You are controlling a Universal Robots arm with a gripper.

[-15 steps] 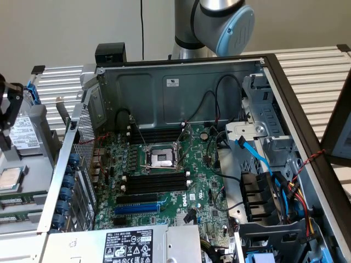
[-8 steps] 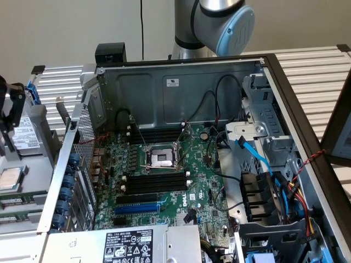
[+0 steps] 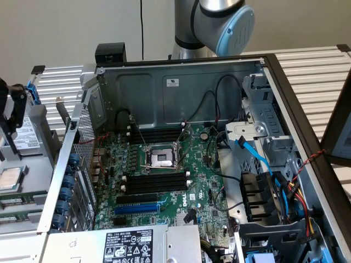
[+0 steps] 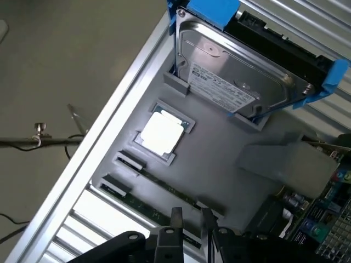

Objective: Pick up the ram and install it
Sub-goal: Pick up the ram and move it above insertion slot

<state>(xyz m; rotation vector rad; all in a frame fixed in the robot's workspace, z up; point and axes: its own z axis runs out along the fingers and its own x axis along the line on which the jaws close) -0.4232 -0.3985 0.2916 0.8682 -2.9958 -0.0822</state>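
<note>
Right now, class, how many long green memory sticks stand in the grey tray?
2. One long green memory stick stands nearer the square silver processor chip, the other stick nearer the grey plastic tray's outer edge. More may be hidden.

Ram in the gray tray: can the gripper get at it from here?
Likely yes: the gripper hangs open just above the ram in the tray, nothing lies between them, and the processor and hard drive sit apart.
</note>
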